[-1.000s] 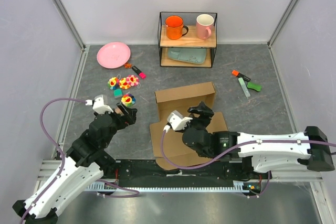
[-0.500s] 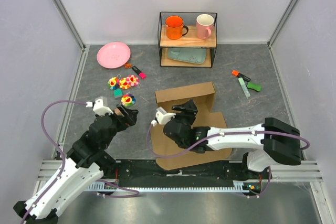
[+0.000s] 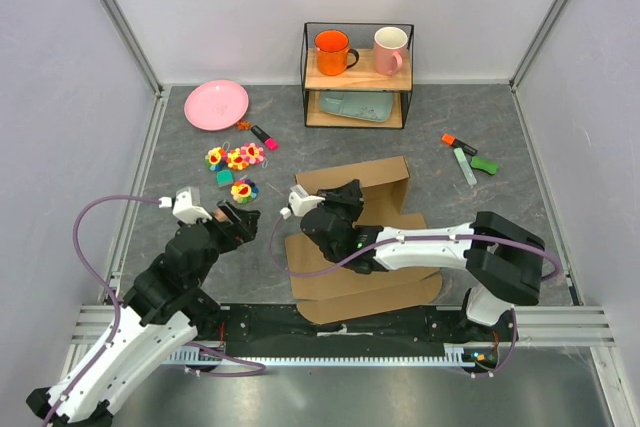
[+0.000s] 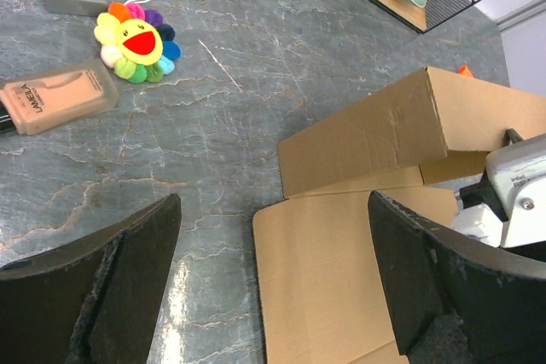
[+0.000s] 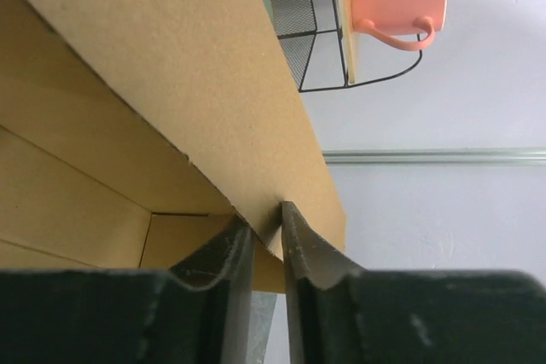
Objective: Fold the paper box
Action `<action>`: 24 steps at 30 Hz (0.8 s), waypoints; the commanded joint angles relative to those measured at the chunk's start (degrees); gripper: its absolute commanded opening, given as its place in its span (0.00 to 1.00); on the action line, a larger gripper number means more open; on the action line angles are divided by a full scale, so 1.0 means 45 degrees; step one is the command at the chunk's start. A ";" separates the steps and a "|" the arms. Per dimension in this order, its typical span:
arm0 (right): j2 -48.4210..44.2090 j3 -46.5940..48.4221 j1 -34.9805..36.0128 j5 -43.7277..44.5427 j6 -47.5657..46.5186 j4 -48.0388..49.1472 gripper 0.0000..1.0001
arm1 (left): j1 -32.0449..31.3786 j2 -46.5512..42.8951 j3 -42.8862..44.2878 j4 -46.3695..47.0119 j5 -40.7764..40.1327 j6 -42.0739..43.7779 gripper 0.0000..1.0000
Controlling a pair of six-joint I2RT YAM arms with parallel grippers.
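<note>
While the paper box lies partly folded just in front of the wire shelf, right gripper is pinched narrow on the raised flap's edge. Left gripper hovers further forward and left of the shelf, jaws wide, holding nothing.

We record that the right gripper has swung left and farther from the arm bases, off the flat panel of the paper box to the middle of its raised flap. Its jaws have narrowed and now pinch that flap's edge.
</note>
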 commanded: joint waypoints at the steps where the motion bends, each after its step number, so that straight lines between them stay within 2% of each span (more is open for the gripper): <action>1: 0.0352 0.0475 -0.0103 0.0049 -0.0078 0.0352 0.19 | 0.0022 -0.0177 0.0381 -0.0157 -0.0485 -0.0061 0.97; 2: 0.0333 0.0494 -0.0122 0.0108 -0.0214 0.0468 0.12 | 0.0041 -0.0216 0.0401 -0.0196 -0.0504 -0.0041 0.97; 6: -0.0269 0.0670 -0.0122 0.0323 -0.0585 0.0469 0.01 | 0.0022 -0.0353 0.0654 -0.0236 -0.0854 0.0133 0.97; 10: -0.1403 0.1078 -0.0278 0.0305 -0.0665 0.0256 0.00 | 0.0022 -0.0159 0.1938 0.0329 -0.2123 0.1070 0.99; 14: -0.2341 0.2561 -0.0940 0.0031 0.0173 -0.1905 0.00 | 0.0022 0.0989 0.3542 0.1073 -0.2457 0.2456 0.99; 15: -0.2439 0.3609 -0.1097 -0.0085 0.0523 -0.2455 0.00 | 0.0022 0.1207 0.3855 0.1151 -0.2535 0.2594 0.99; 16: -0.2440 0.4180 -0.1292 -0.0280 0.1281 -0.3853 0.00 | 0.0022 0.1441 0.4361 0.1345 -0.2536 0.2750 0.99; 18: -0.2344 0.5970 -0.2033 -0.0748 0.2357 -0.5071 0.00 | 0.0022 0.2028 0.4735 0.1735 -0.2536 0.3335 0.99; 19: -0.2207 0.6659 -0.2365 -0.1060 0.3968 -0.6663 0.00 | 0.0022 0.2223 0.5066 0.1969 -0.2536 0.3647 0.99; 21: -0.1876 0.8257 -0.3672 -0.2483 0.5694 -0.8059 0.00 | 0.0022 0.2787 0.5496 0.2498 -0.2691 0.4507 0.99; 22: -0.1681 0.8771 -0.4199 -0.3204 0.7810 -0.9594 0.00 | 0.0022 0.2985 0.6156 0.2499 -0.2750 0.4703 0.99; 24: -0.1387 0.9534 -0.6189 -0.5896 0.9678 -1.0620 0.00 | 0.0022 0.3375 0.7075 0.2382 -0.2751 0.5134 0.99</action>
